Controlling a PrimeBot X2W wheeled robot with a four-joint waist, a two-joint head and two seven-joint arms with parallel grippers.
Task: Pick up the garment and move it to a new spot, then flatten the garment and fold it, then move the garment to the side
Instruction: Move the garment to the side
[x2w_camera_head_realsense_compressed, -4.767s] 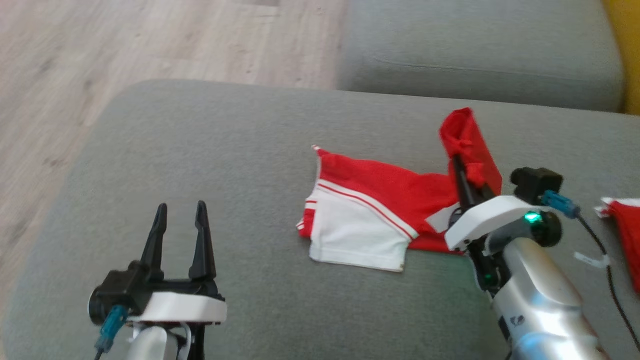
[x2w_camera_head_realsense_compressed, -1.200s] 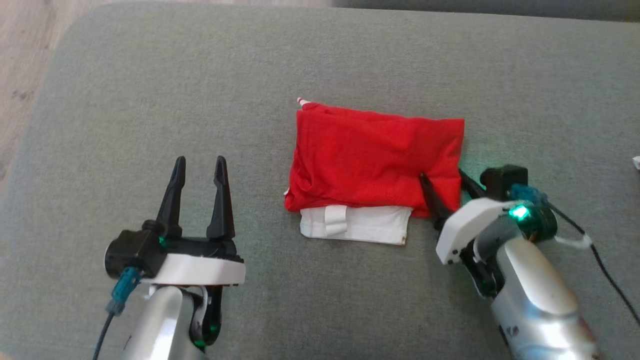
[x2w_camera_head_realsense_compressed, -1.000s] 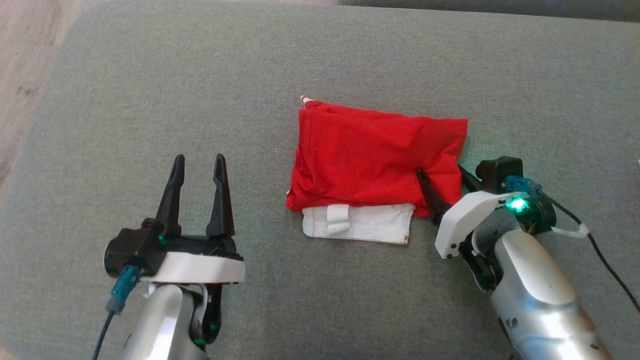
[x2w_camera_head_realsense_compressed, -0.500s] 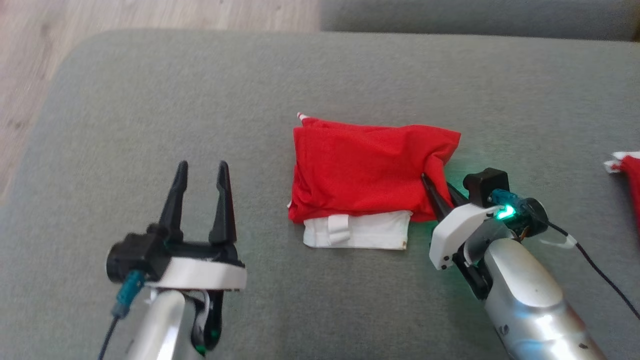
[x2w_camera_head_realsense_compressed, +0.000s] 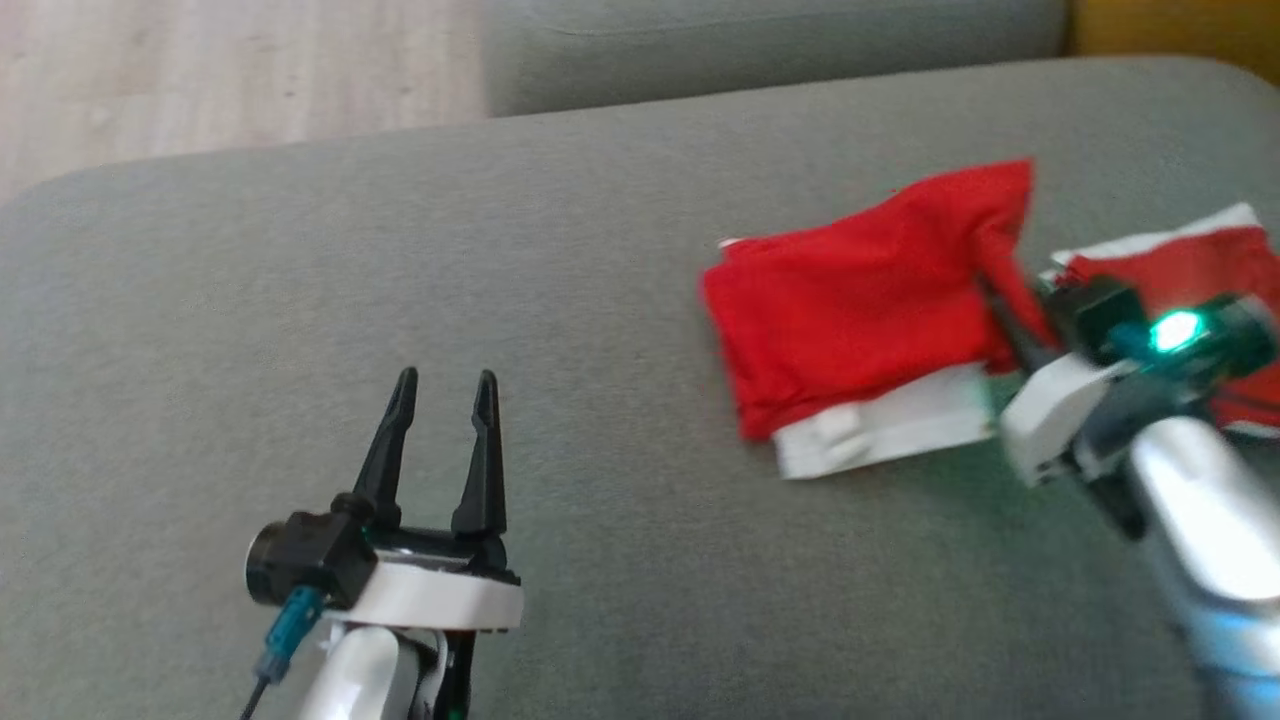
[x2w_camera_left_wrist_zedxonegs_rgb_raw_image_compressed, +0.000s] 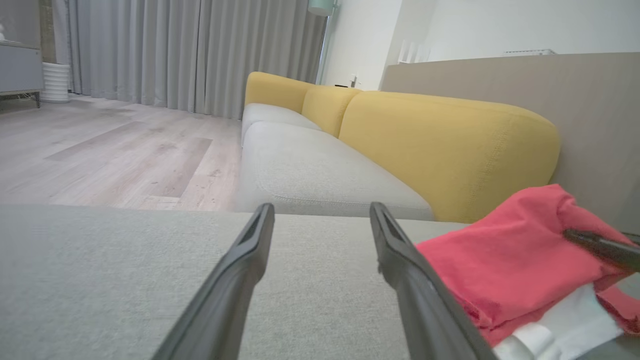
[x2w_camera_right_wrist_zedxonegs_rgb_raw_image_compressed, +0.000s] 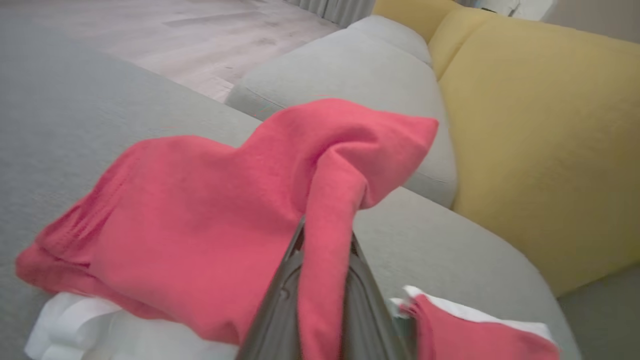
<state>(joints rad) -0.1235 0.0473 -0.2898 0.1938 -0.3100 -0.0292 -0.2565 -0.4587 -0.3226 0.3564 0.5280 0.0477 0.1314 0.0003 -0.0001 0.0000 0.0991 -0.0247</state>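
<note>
The right gripper (x2w_camera_right_wrist_zedxonegs_rgb_raw_image_compressed: 326, 232) pinches the folded garment (x2w_camera_head_realsense_compressed: 850, 320) at its right edge. A low, slow drag should keep the fold intact. The left gripper (x2w_camera_head_realsense_compressed: 442, 385) gapes, empty.

Grey sofa cushion (x2w_camera_head_realsense_compressed: 600, 300). Resting on it: folded red-and-white garment (x2w_camera_head_realsense_compressed: 860, 320), touching right gripper (x2w_camera_head_realsense_compressed: 1005, 315) on its left, well right of left gripper (x2w_camera_head_realsense_compressed: 440, 385); second red-and-white cloth (x2w_camera_head_realsense_compressed: 1200, 262) just beyond right gripper's other side.

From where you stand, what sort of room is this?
Probably a home living room: a grey-seated sofa with yellow back cushions, long grey curtains and a wood-plank floor.
</note>
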